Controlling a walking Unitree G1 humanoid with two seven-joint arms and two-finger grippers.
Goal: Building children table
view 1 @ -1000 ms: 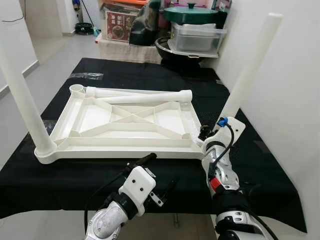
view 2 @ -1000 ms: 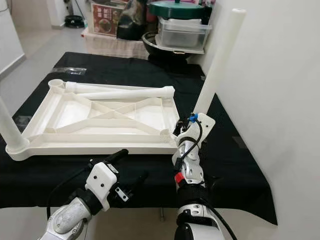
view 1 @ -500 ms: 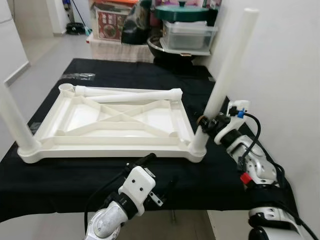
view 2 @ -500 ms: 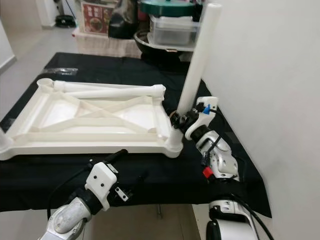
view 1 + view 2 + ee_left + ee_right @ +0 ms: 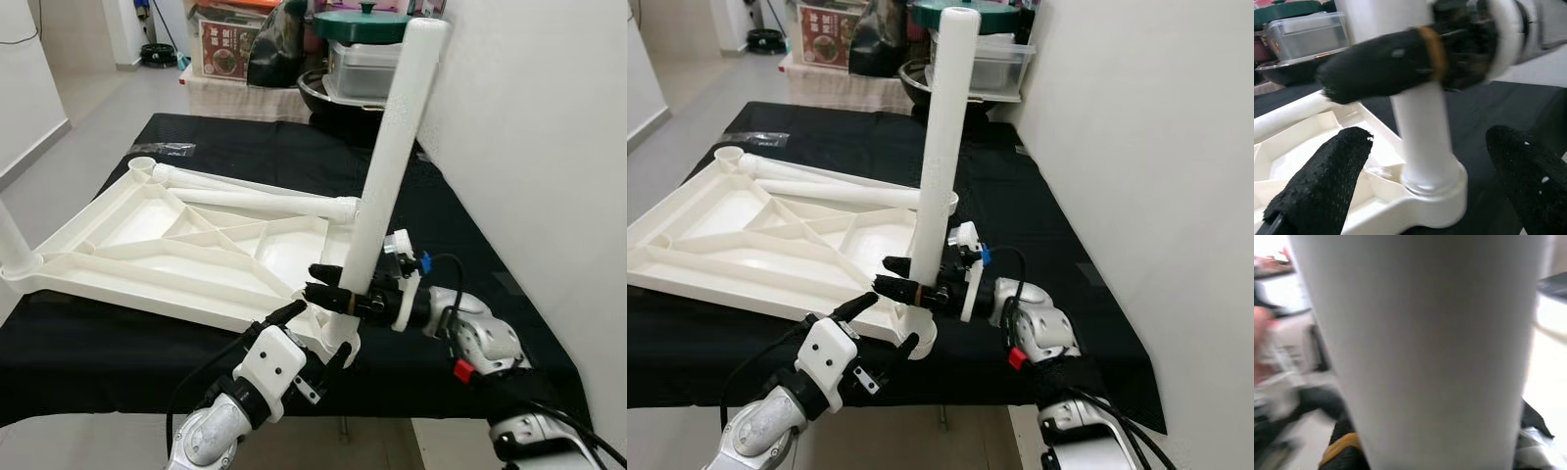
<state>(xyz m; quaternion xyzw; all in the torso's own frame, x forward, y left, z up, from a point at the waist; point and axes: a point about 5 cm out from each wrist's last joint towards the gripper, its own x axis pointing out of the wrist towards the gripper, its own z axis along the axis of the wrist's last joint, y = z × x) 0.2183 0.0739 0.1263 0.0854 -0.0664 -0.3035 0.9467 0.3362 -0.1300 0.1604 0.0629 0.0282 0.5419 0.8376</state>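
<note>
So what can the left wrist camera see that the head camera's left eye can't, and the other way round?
The left wrist view shows the socket up close, with the leg seated in it, and the left gripper's own fingers spread open on either side.

The left eye view takes in the whole scene: the upturned tabletop on the black cloth, two spare legs lying along its far edge, the leg's full height, and the green lid behind.

Both show the upright leg and the right gripper shut around it low down.

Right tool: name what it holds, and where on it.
The right tool grips the upright table leg near its lower end, just above the corner socket.
</note>
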